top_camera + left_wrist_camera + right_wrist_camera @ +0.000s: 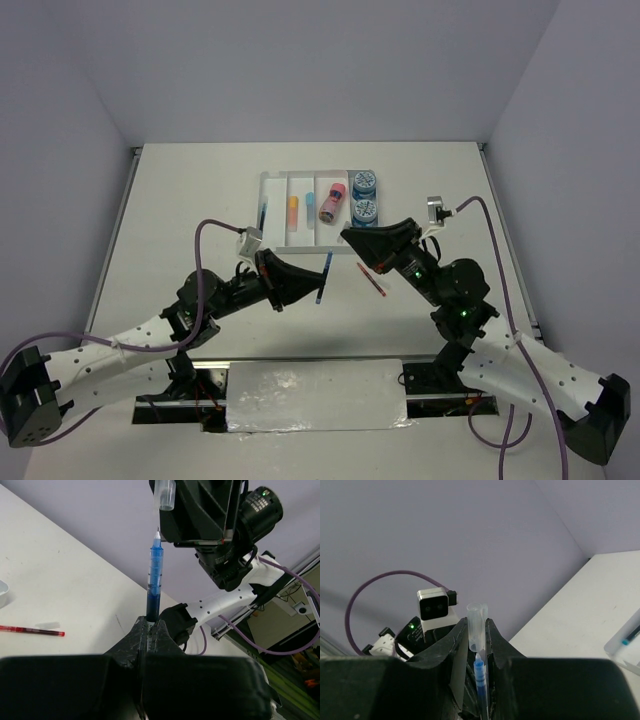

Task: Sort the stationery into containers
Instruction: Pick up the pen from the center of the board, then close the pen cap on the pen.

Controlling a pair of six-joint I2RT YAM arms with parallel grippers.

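My left gripper [312, 285] is shut on a thin blue pen [325, 276], which stands up from the fingers in the left wrist view [154, 580]. My right gripper [352, 240] is shut on a clear pen cap [477, 627], held just above the pen's white tip [157, 534]. The cap also shows in the left wrist view [165, 495]. A red pen [372, 282] lies on the table. The clear divided tray [276, 240] holds another blue pen [262, 215], an orange highlighter [293, 208], a light-blue highlighter [309, 200], a pink cylinder [332, 203] and two blue jars [363, 183].
The tray sits at the middle back of the white table, just beyond both grippers. The red pen also shows low left in the left wrist view [32, 630]. A tray corner [625, 647] shows at the right in the right wrist view.
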